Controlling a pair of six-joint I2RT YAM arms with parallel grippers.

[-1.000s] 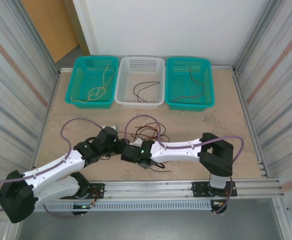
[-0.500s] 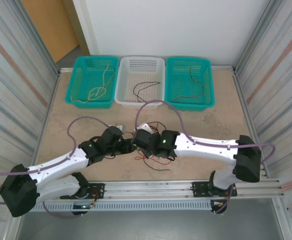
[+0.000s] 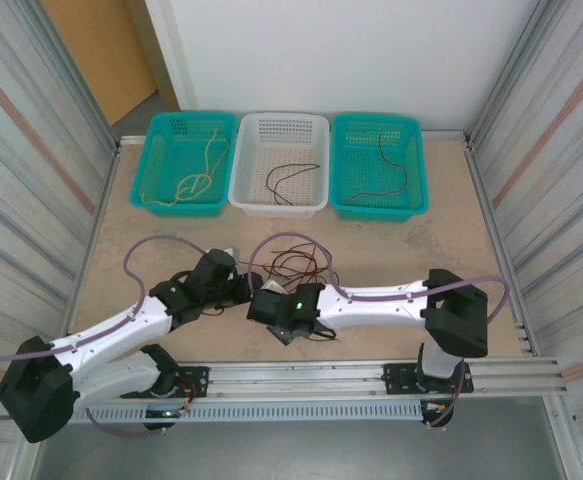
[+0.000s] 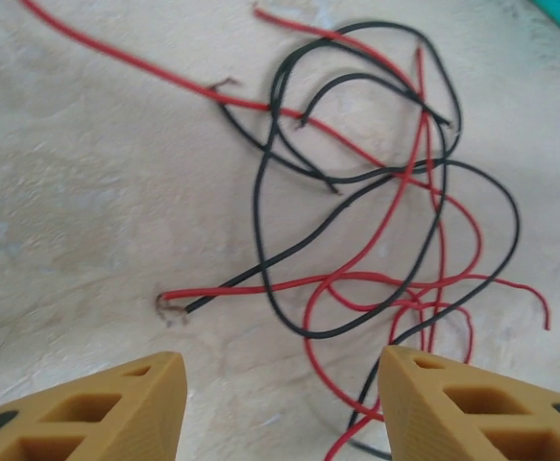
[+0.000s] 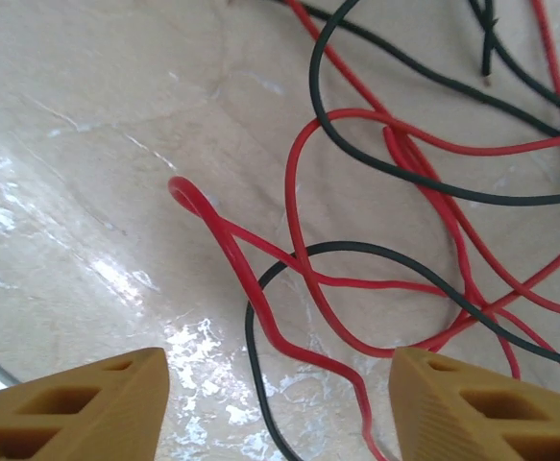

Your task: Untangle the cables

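Hovering over cables [image 3: 293, 265] lying tangled on table [image 3: 421, 250] near front centre; holding left gripper [image 4: 280, 370] and right gripper [image 5: 280, 370] spread, pinching nothing; facing three baskets [image 3: 281, 117] at far edge, each containing loose cable.

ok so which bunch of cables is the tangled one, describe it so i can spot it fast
Find the row of three baskets at the far edge of the table. In front of the white middle one, on the bare tabletop, lies the tangle of cables. What sets it apart: it sits outside any basket, with red and black wires looped through each other.
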